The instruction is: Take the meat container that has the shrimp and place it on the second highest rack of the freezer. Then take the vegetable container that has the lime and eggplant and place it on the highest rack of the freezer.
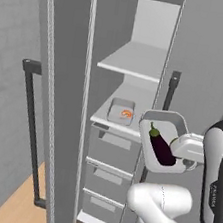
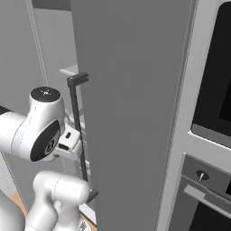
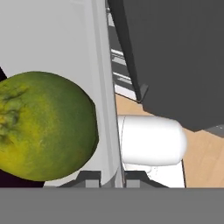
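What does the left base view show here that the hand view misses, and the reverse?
Left base view: the shrimp in its container on the second highest rack, the bare highest rack, and the eggplant in the tilted vegetable container.
Hand view: the lime up close, and the tool shut on the container's wall.
Both: the freezer and wooden floor.

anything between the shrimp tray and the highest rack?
No. In the left base view the gap above the shrimp tray up to the highest rack is bare; the vegetable container hangs outside.
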